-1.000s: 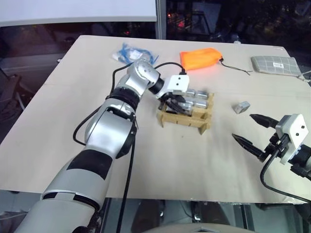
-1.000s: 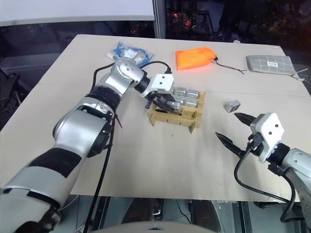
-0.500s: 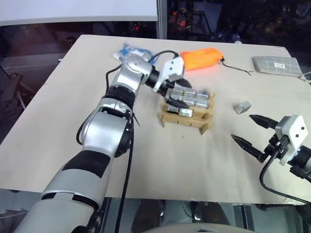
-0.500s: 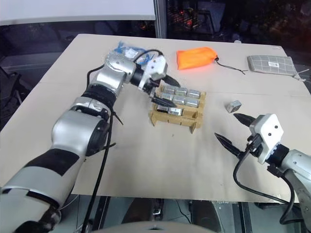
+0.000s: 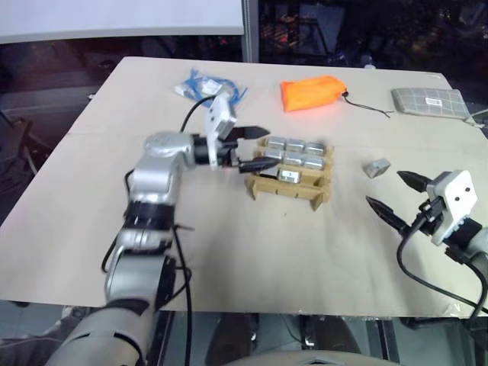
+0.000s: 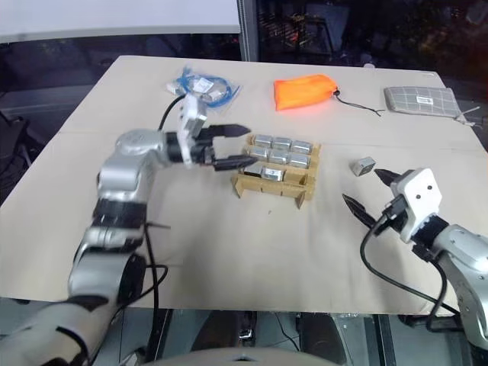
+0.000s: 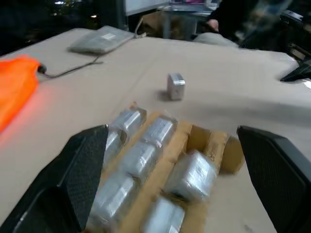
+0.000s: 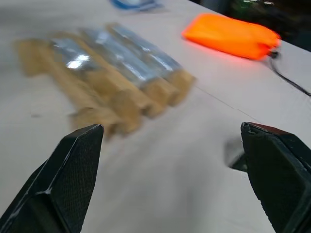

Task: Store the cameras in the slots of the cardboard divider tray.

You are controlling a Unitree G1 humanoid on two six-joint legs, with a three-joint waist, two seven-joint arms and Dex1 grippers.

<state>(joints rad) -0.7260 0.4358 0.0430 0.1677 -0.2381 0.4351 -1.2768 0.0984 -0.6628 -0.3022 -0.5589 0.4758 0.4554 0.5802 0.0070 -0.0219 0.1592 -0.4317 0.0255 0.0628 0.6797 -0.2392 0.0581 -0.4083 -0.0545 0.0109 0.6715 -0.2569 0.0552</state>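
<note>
Brown cardboard tray (image 5: 290, 189) sits at the middle of the frame on the pale surface (image 5: 252, 252). Silver cameras (image 5: 297, 152) fill its far rows, laid side by side, and two more lie in the near row, at the left and the centre. How many slots are filled I cannot tell. A single loose camera (image 5: 377, 167) rests right of the tray, apart from it, on the bare surface.

My left pincer (image 5: 255, 147) hangs just left of the tray, pointing toward it, fingers spread and grasping nothing; the lower fingertip is close to the tray's left edge. My right pincer (image 5: 393, 197) is at the right of the frame, below the loose camera and near it, also spread wide and empty.

Toward the top of the frame lie an orange pouch (image 5: 313, 91), a grey checked pouch (image 5: 431, 101) at the upper right, and a blue-and-clear packet (image 5: 206, 84) at the upper left.
</note>
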